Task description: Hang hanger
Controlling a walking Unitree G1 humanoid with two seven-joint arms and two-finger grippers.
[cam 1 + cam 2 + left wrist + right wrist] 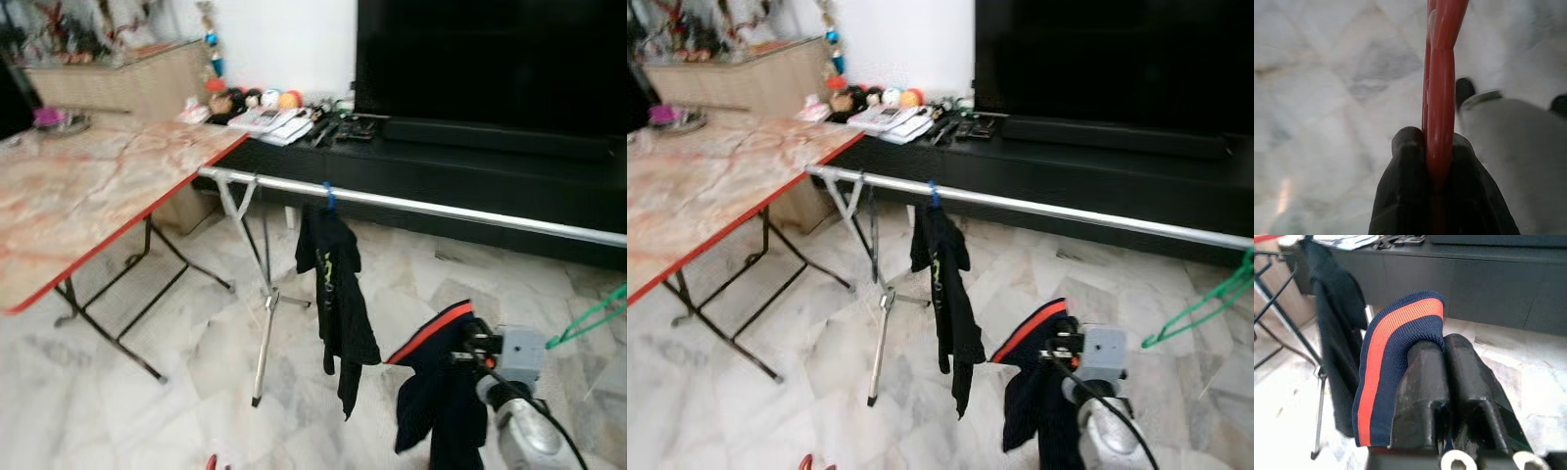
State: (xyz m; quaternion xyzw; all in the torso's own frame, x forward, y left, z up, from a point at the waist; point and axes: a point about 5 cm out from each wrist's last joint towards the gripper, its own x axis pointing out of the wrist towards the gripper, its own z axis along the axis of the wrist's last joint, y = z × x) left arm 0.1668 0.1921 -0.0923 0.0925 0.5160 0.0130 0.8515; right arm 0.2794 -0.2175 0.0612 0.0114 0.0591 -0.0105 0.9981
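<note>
A red hanger point(1442, 73) is pinched edge-on between the two black fingers of my left gripper point(1432, 142), above the marble floor; its red tip point(211, 460) peeks in at the bottom of the left eye view. My right gripper point(1442, 345) is shut on a navy garment with an orange stripe point(1386, 357), which droops low at the front right point(436, 392). The silver drying rail point(441, 209) runs across in front of me. A black garment point(338, 294) hangs from it on a blue hook point(329, 199).
A green hanger point(588, 318) hangs near the rail's right end. A marble-patterned folding table point(88, 196) stands at the left. Behind the rail is a black TV cabinet point(470, 176) with papers and toys on it. The rail's stand leg point(265, 323) stands on the floor.
</note>
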